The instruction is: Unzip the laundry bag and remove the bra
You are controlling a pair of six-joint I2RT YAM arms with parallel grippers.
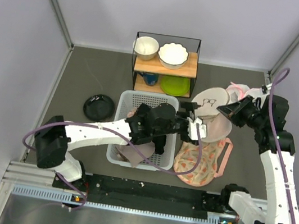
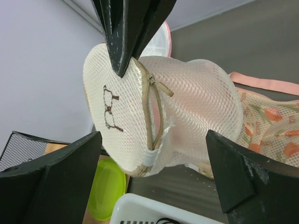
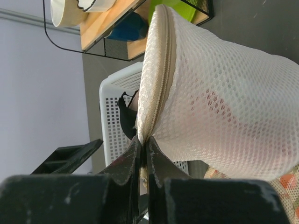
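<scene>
Laundry bag [image 1: 214, 122]: white mesh drum at the right of the bench [image 1: 87, 74], beyond the peach floral piece [image 1: 198, 162] and just right of the white basket [image 1: 150, 98].
Long axis: runs from the round lid [image 2: 112, 107] back to the drum's base. In the top view it is tipped, with the lid higher and farther away and the base lower and nearer, toward the floral piece.
Facing: the lid, marked with a small spectacles motif, faces up and away. In the left wrist view it stands nearly on edge and is turned toward the left arm.
Zip [image 3: 163, 60]: a tan band circling the lid's rim, its teeth parted in a short open gap beside the pull. The zip pull [image 2: 162, 88] lies on the side wall just behind the lid.
Right gripper [image 3: 143, 149]: fingers pressed together on the lid's zip seam, pinching the rim.
Left gripper [image 2: 152, 140]: fingers [image 2: 60, 172] spread wide to either side of the drum's lower part, none touching the mesh.
Contents: a pink shade shows through the mesh, but its form cannot be told.
</scene>
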